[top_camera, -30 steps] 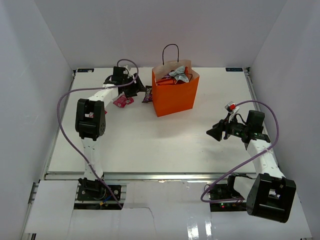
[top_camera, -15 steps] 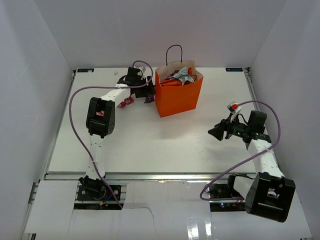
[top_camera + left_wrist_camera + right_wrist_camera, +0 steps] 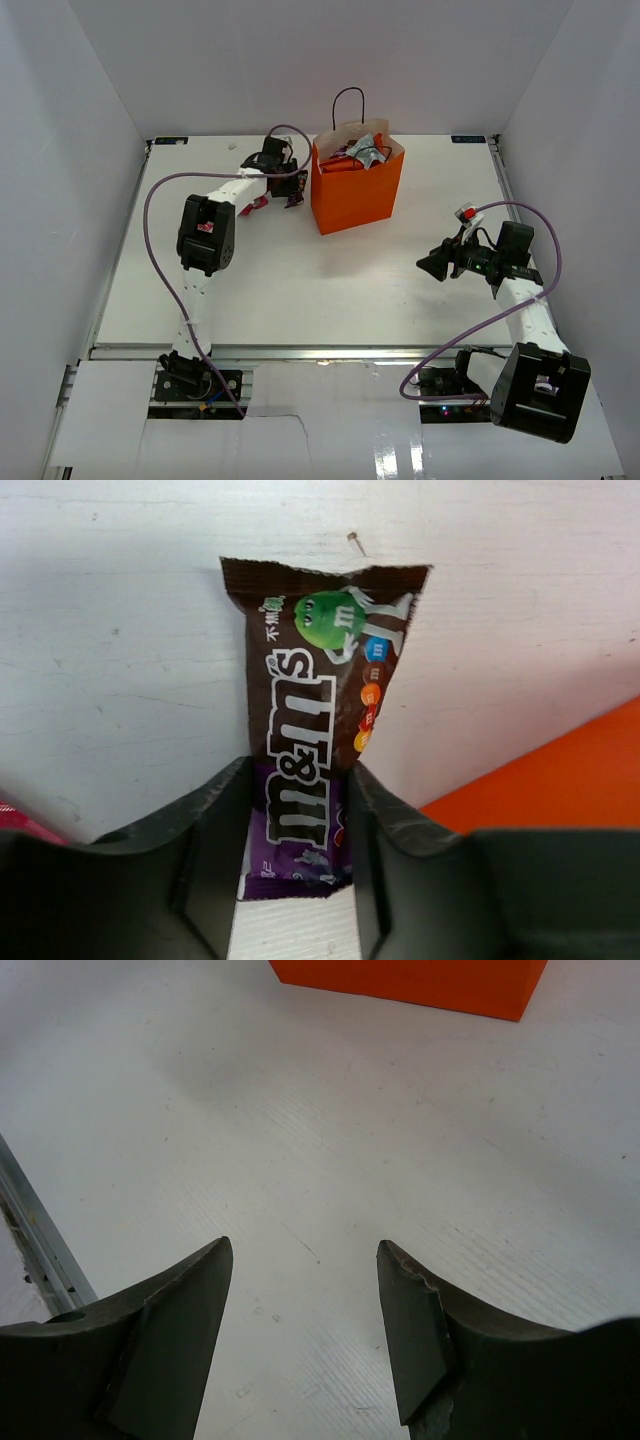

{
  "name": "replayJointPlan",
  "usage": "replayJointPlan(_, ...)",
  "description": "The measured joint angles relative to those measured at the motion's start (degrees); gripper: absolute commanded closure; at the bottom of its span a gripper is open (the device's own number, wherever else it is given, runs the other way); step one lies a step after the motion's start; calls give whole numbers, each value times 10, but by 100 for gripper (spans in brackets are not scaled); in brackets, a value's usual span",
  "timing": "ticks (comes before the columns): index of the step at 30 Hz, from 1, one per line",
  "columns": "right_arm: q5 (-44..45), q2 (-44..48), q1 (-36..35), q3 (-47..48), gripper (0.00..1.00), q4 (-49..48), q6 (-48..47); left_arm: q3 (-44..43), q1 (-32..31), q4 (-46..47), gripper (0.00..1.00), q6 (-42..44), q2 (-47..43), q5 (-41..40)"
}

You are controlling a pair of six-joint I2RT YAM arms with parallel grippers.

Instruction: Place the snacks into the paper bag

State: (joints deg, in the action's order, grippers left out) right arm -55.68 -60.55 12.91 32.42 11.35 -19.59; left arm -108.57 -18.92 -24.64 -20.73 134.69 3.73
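- M&M's packet (image 3: 315, 740) lies flat on the worktop (image 3: 300, 1140) beside the paper bag (image 3: 357, 190), upper centre.
- Left fingers (image 3: 215, 860) hug both its edges; we cannot tell whether they pinch.
- Right fingers (image 3: 175, 1340) gape wide, empty.

Bright, even light; soft shadows, sharp focus.

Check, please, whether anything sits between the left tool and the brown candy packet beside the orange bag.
Nothing visible does. The left tool has a finger on each side of the candy packet, which lies flat on the table beside the orange bag. Whether it is gripped yet is unclear.
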Motion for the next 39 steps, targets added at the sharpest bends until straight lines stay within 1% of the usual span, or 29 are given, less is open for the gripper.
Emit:
replayJointPlan(3,0,0,2,0,34,0,0,6,0,1,60,2,-1,-10)
replayJointPlan(4,0,0,2,0,34,0,0,11,0,5,65,2,-3,-12)
replayJointPlan(5,0,0,3,0,34,0,0,21,0,12,72,2,-8,-13)
replayJointPlan(9,0,0,3,0,34,0,0,73,0,31,82,-1,-47,-15)
replayJointPlan(11,-1,0,4,0,34,0,0,117,1,38,82,-1,-77,-17)
replayJointPlan(16,-2,1,6,0,34,0,0,229,5,45,83,8,-186,-19)
replayJointPlan(21,-3,1,6,0,34,0,0,274,8,72,83,35,-307,-19)
replayJointPlan(25,-5,1,6,0,34,0,0,279,9,104,84,57,-397,-10)
replayJointPlan(29,-5,1,6,0,34,0,0,272,5,130,85,70,-446,15)
replayJointPlan(34,-6,1,6,0,34,0,0,231,-27,143,85,86,-443,47)
replayJointPlan(39,-6,1,6,0,34,0,0,162,-79,148,84,113,-409,67)
